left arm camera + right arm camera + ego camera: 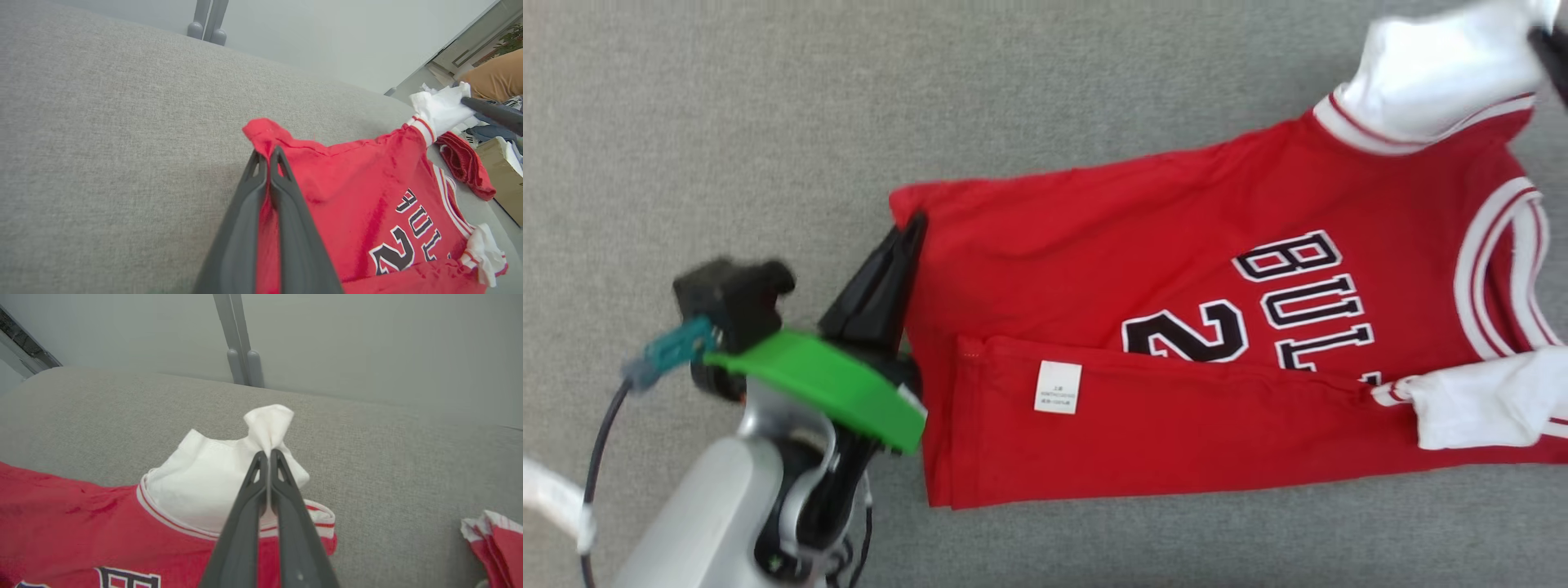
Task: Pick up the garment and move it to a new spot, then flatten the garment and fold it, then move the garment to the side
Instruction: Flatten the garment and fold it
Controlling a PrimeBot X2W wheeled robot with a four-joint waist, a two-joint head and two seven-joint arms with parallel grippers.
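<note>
The garment point(1176, 278) is a red jersey with white sleeves and black-and-white lettering, spread sideways on the grey surface. Its near long edge is folded over, showing a white label point(1058, 387). My left gripper point(913, 226) is shut on the red hem corner point(265, 132), its fingers point(282, 196) pinching the cloth. My right gripper point(267, 454) is shut on the tip of a white sleeve point(267, 422) and shows at the top right edge of the head view point(1553, 41). That sleeve point(1437, 69) is drawn up off the surface.
Grey cloth surface point(768, 122) lies open to the left and behind the garment. Another red garment point(466, 163) lies folded past the collar end, also seen as red cloth point(496, 543). A cardboard box point(502, 171) and a grey stand's feet point(243, 367) are beyond the surface's edge.
</note>
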